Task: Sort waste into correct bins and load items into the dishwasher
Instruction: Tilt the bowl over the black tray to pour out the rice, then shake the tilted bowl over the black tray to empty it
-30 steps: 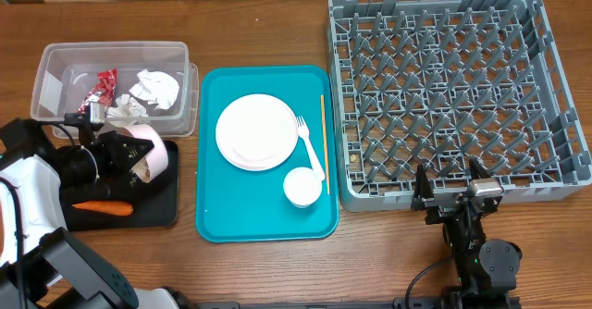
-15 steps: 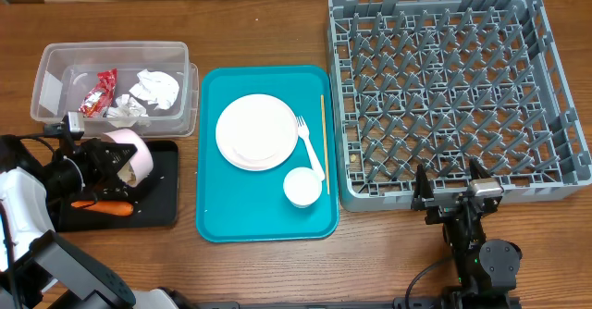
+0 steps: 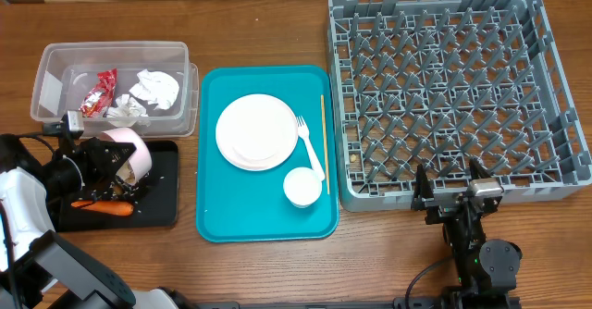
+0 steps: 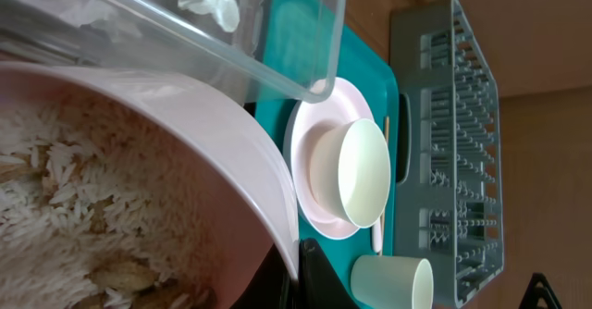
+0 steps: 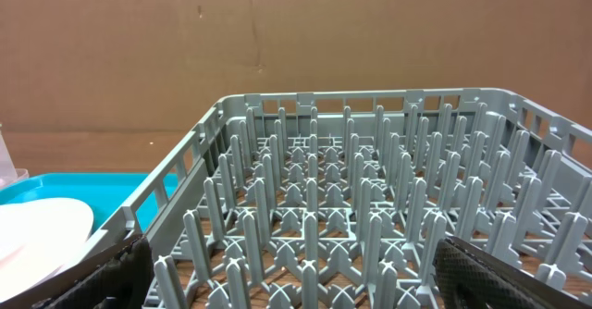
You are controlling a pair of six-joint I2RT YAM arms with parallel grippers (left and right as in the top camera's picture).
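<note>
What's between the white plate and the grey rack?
In the overhead view: a white fork, then a thin wooden stick, both on the teal tray.

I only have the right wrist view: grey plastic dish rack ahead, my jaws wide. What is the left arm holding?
Observer: The left gripper is shut on a pale pink bowl, tipped on its side over the shallow black rectangular tray.
Operator: Is it empty?
Observer: No, the left wrist view shows rice inside it.
Operator: What is left to load?
Observer: On the teal serving tray: a white round plate carrying a white bowl, a small white cup, a white plastic fork, a thin wooden stick.
</note>
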